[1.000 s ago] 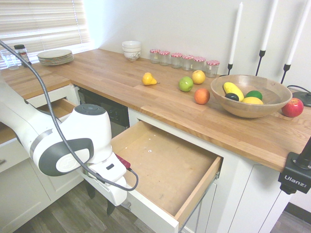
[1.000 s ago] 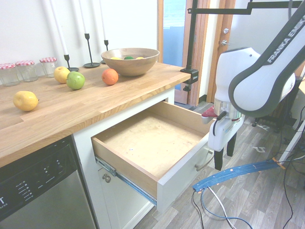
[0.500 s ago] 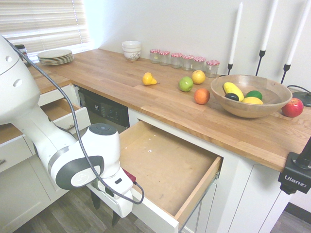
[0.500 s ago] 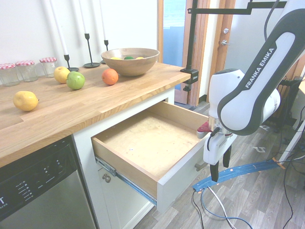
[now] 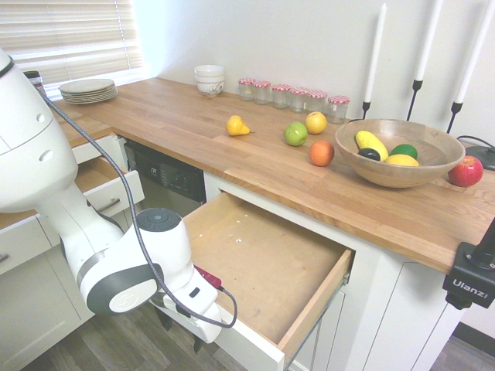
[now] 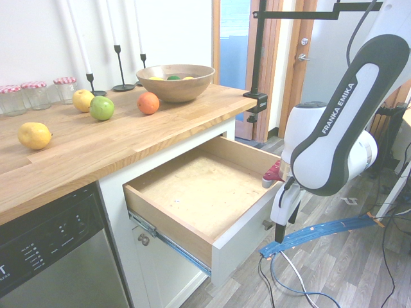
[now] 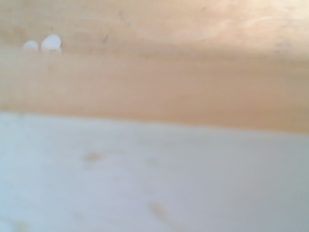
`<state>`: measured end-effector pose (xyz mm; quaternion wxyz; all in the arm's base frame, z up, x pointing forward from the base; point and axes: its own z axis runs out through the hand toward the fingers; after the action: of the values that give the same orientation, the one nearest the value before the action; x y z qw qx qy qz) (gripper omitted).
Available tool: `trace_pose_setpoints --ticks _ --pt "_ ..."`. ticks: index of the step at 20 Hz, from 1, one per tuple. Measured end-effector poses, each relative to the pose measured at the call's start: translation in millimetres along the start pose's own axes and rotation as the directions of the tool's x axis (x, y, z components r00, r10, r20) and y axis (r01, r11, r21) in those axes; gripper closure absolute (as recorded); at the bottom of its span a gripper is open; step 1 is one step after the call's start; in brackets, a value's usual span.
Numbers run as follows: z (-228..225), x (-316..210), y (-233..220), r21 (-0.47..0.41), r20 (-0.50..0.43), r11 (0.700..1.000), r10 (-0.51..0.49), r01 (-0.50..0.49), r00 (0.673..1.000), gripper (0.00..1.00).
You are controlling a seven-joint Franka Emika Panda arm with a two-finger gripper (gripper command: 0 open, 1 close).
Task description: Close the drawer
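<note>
The drawer (image 5: 263,263) stands pulled far out under the wooden counter, its plywood bottom bare. Its white front panel (image 6: 247,234) faces the room, and a bit of the silver handle (image 6: 265,224) shows beside my hand. My gripper (image 6: 284,226) hangs fingers-down right in front of that panel, near its upper edge, open and holding nothing. From the other side, the gripper (image 5: 182,334) sits low at the drawer's right front corner. The wrist view is blurred and filled by the white panel top (image 7: 145,183) and the plywood inside (image 7: 154,72).
A narrower white drawer (image 5: 108,182) stands open at the left, past the dishwasher (image 5: 166,178). On the counter are a wooden fruit bowl (image 5: 398,151), loose fruit, jars and plates. Blue cable (image 6: 308,234) lies on the floor by the gripper.
The arm has sunk lower and swung in closer to the drawer's front panel. The drawer has stayed as far out as before, and the fingers have stayed open.
</note>
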<state>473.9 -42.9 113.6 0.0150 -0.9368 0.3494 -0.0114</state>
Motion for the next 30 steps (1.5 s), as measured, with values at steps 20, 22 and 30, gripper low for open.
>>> trace_pose_setpoints --ticks 20,22,30 --pt "-1.4 -1.4 -3.8 0.025 -0.006 1.000 -0.007 0.007 1.000 1.00" --pt "-1.8 -1.3 -3.9 0.026 -0.006 1.000 -0.007 0.007 1.000 1.00" --pt "-3.8 4.8 1.5 0.038 -0.024 0.999 -0.004 0.005 1.000 1.00"
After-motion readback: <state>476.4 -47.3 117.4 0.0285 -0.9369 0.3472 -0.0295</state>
